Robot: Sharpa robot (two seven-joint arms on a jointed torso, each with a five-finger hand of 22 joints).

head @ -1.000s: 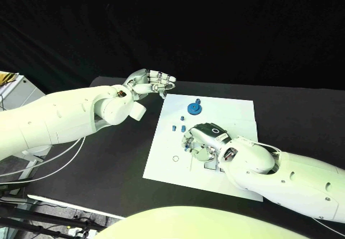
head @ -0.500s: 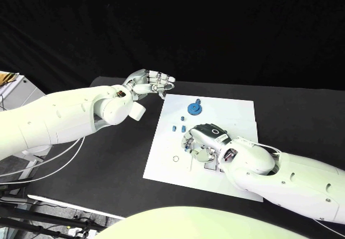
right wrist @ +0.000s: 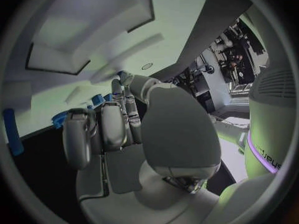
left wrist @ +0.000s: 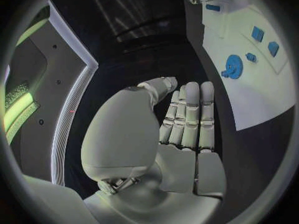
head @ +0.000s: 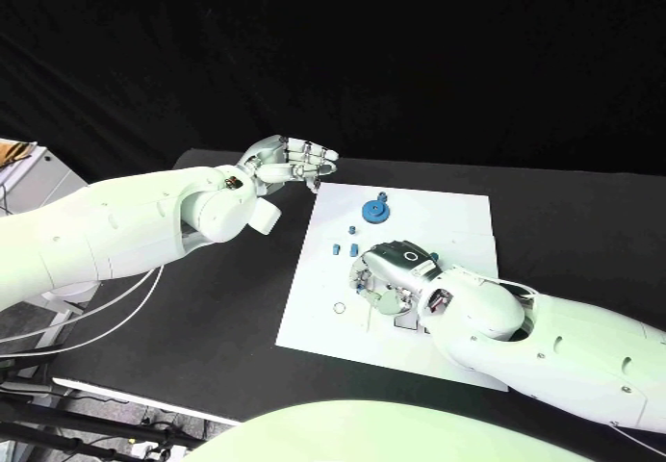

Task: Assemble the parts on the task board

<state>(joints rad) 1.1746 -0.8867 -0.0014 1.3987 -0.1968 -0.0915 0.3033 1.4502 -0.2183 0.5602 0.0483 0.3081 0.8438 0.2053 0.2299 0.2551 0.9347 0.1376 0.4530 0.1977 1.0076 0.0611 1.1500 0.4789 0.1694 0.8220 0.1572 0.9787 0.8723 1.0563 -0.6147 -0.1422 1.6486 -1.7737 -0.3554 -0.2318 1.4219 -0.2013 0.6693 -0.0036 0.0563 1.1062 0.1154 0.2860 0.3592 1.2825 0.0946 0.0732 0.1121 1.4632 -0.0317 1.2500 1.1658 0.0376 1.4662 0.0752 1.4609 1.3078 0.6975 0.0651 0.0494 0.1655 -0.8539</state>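
The white task board (head: 458, 217) lies mid-table. A blue gear (head: 377, 208) (left wrist: 234, 66) stands near its far edge, and small blue parts (head: 336, 247) (left wrist: 257, 33) sit just nearer. My right hand (head: 396, 274) (right wrist: 118, 129) is low over the board's middle. Its fingers curl over a blue part (right wrist: 95, 100) that peeks out between the fingertips; most of that part is hidden. A blue peg (right wrist: 12, 132) lies beside this hand. My left hand (head: 292, 159) (left wrist: 184, 129) hovers off the board's far left corner, fingers curled together and holding nothing.
A small ring-shaped hole (head: 340, 307) marks the board's near left. Black table (head: 208, 318) surrounds the board on all sides. A pale cabinet (head: 28, 173) stands off the table's left edge.
My right hand has stayed over the board's middle, its fingers still curled down. The left hand has stayed where it was.
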